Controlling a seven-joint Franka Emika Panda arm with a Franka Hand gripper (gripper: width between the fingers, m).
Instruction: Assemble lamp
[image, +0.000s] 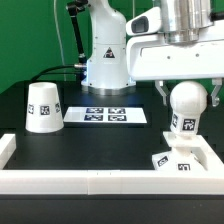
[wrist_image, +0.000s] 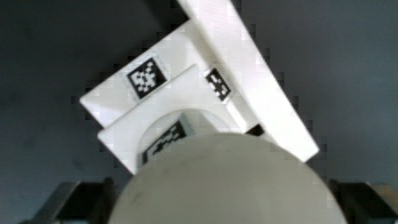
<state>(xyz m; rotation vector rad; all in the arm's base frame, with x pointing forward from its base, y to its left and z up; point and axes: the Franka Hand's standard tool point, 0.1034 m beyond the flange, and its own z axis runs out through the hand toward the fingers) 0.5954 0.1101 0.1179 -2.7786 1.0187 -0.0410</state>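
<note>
My gripper (image: 186, 97) is shut on the ball-shaped white bulb (image: 184, 108), holding it upright with its tagged stem pointing down over the square white base (image: 176, 162). The stem's lower end is at or just above the base; I cannot tell if it touches. In the wrist view the bulb (wrist_image: 217, 182) fills the space between my dark fingers (wrist_image: 68, 200), and the tagged base (wrist_image: 164, 95) lies below it against the white wall (wrist_image: 240, 50). The tapered white shade (image: 43, 107) stands on the black table at the exterior view's left, away from the gripper.
A white wall (image: 60, 180) runs along the table's front edge and up both sides; the base sits in its corner at the exterior view's right. The marker board (image: 105, 115) lies flat mid-table in front of the robot's base (image: 105, 65).
</note>
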